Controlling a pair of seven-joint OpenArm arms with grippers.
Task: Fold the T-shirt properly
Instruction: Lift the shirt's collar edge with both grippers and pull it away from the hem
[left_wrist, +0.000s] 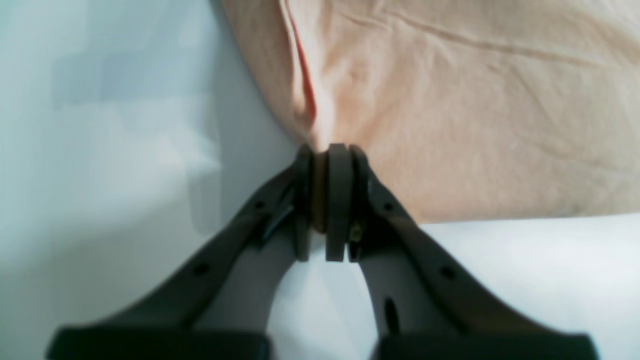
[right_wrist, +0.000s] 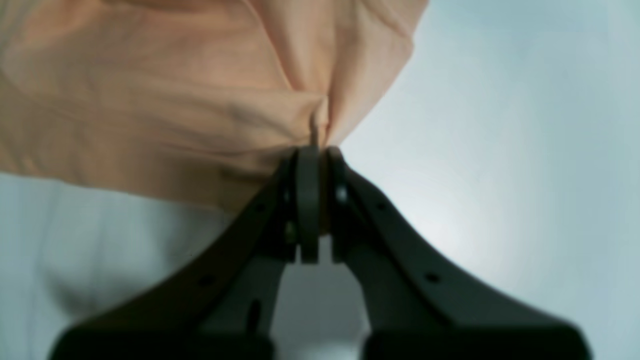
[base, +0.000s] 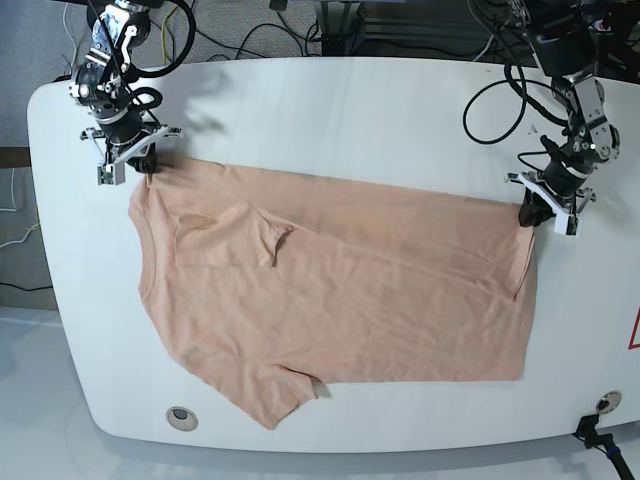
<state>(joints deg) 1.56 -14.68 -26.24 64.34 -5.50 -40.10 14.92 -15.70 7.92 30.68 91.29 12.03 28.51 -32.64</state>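
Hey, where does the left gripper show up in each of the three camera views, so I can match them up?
Left wrist: left gripper at bottom centre, shut on the T-shirt.
Right wrist: not in it; the gripper seen there is the right gripper.
Base: left gripper at the right edge, at the T-shirt's far right corner.
Shared landmark: the peach T-shirt on the white table.

Partly folded over, far edge held up off the table (base: 330, 95): T-shirt (base: 340, 300). At its far corners, right pincer (base: 143, 163) toward the neck end, left pincer (base: 530, 213) toward the hem end.
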